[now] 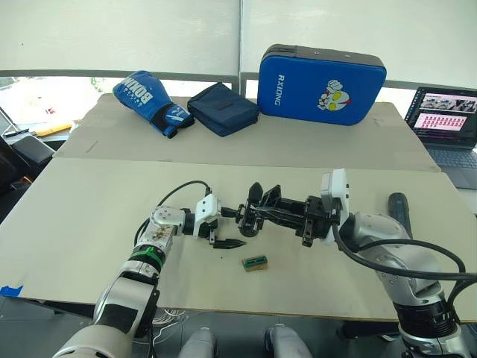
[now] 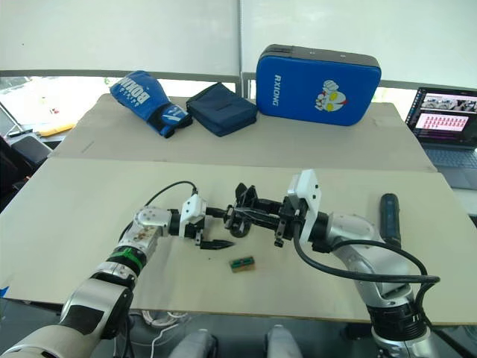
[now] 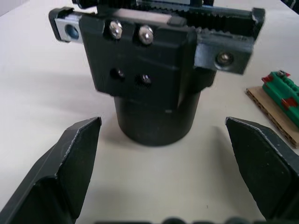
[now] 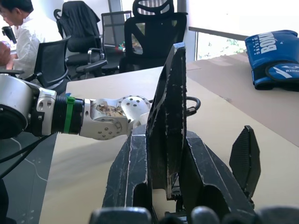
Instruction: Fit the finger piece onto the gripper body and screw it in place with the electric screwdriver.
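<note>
My right tool (image 2: 240, 211) is clamped on the finger piece at the gripper body (image 1: 252, 212) mid-table; left tool (image 3: 163, 163) sits open around its round base. It's rigid plastic, so I'd hold that stubby base. Electric screwdriver (image 2: 388, 215) lies near the right edge.

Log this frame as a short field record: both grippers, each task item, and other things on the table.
left gripper: open, fingers either side of the gripper body's round base
right gripper: shut on the finger piece
gripper body: standing on the table, between the two grippers
electric screwdriver: lying on the table beside the right arm, untouched
green part on cardboard: near the table's front edge
far table: boxing glove, dark pouch, blue pad, laptop
</note>
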Robot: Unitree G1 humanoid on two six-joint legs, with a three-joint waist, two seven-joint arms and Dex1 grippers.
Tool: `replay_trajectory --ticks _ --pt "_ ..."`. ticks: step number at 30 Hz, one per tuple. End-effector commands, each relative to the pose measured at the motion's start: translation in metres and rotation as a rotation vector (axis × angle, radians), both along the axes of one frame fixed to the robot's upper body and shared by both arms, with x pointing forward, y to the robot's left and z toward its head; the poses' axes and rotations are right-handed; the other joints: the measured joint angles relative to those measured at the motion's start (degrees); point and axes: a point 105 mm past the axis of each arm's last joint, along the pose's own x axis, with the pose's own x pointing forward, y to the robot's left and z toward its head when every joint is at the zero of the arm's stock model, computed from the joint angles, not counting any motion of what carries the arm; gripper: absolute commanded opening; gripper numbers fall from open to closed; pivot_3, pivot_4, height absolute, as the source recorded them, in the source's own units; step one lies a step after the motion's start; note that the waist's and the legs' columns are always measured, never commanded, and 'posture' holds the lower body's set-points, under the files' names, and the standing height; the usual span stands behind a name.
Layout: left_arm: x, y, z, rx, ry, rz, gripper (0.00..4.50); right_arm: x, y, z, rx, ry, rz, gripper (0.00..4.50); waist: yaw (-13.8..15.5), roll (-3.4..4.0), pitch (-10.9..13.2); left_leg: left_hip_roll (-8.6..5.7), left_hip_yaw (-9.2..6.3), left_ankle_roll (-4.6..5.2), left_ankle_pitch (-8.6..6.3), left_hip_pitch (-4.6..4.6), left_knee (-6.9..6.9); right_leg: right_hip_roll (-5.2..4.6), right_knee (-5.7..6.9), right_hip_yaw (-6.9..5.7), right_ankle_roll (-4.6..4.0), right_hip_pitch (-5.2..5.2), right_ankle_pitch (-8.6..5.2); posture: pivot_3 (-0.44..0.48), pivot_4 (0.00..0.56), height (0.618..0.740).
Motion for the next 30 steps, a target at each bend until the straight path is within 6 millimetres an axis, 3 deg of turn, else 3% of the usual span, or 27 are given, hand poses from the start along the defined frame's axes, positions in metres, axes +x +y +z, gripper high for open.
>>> replay_trajectory --ticks 1,11,13,17,25,30 --pt "0.003 -0.005 0.007 -0.010 -0.032 -0.014 4.50 -0.010 0.004 0.007 -0.002 -0.037 0.038 0.41 0.0 0.00 0.0 0.00 0.00 0.00 0.00 0.00 0.00 0.00 0.01 0.00 0.00 0.00 0.00 0.000 0.150 0.740" --pt "0.005 -0.010 0.013 -0.043 -0.009 -0.016 4.50 -0.012 0.003 0.003 -0.013 -0.021 0.031 0.41 -0.1 0.00 0.0 0.01 0.00 0.00 0.00 0.01 0.00 0.01 0.05 0.00 0.00 -0.01 0.00 0.000 0.150 0.740" --pt "0.005 -0.011 0.013 -0.035 -0.012 -0.024 3.95 -0.012 0.003 0.002 -0.015 -0.017 0.028 0.41 -0.1 0.00 0.0 0.01 0.00 0.00 0.00 0.01 0.01 0.01 0.05 0.00 0.00 -0.01 0.00 0.000 0.150 0.740" --pt "0.003 -0.013 0.010 -0.020 -0.014 -0.036 2.30 -0.013 0.003 0.000 -0.022 -0.010 0.028 0.41 -0.1 0.00 0.0 0.01 -0.01 0.00 0.00 0.01 0.01 0.01 0.05 0.00 0.00 -0.01 0.00 0.000 0.150 0.740" --pt "0.000 -0.012 0.005 0.002 -0.030 -0.040 2.28 -0.011 0.006 0.003 -0.017 -0.034 0.029 0.41 -0.1 0.00 0.0 0.01 -0.01 0.00 0.00 0.02 0.03 0.01 0.06 0.00 0.00 0.00 0.00 0.000 0.150 0.740" --pt "-0.001 -0.014 0.003 0.004 -0.034 -0.026 2.28 0.002 0.019 -0.001 -0.053 -0.061 0.018 0.41 -0.2 0.00 0.0 0.01 -0.01 0.00 0.00 0.05 0.05 0.01 0.13 0.01 0.00 0.01 0.00 0.000 0.150 0.740"
